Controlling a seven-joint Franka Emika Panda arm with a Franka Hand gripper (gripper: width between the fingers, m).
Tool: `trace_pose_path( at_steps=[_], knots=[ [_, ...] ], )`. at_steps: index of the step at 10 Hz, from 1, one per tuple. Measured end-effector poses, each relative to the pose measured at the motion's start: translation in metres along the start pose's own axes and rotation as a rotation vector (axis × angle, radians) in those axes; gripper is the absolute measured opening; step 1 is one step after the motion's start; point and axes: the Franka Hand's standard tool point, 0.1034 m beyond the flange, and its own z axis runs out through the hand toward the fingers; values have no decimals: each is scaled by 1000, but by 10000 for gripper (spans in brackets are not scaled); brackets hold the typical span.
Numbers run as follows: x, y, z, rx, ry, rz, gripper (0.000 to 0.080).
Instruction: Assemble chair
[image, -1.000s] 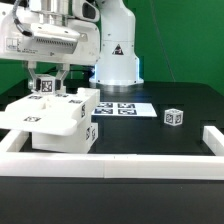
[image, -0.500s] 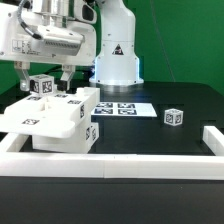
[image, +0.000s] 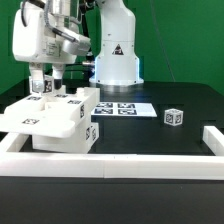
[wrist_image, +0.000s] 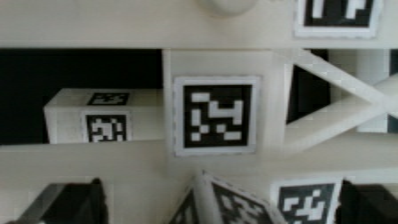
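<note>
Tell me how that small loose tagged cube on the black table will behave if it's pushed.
The small cube looks rigid and blocky, so it should slide rather than roll on its flat faces. It seems light for its size and may skid or twist if nudged off-centre. Standing alone on the black table, it has nothing nearby to stop it.

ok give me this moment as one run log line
stage: chair partly built on exterior view's left | gripper: jaws open, above the assembly, holding nothing | loose: small tagged block on exterior view's right | marker board mid-table

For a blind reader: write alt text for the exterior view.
The robot's open hand hovers over a partly built white chair at the view's left on a black table. A small tagged cube sits apart at the right, beyond the marker board.
</note>
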Motion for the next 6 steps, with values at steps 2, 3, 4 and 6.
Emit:
trace_pose_path(
  at_steps=[2, 3, 4, 6],
  knots=[
    [0, 0, 0, 0, 1, -121, 649],
    [0, 0, 0, 0, 1, -201, 649],
    [0, 0, 0, -1, 1, -279, 649],
    [0, 0, 1, -1, 2, -422, 649]
  ],
)
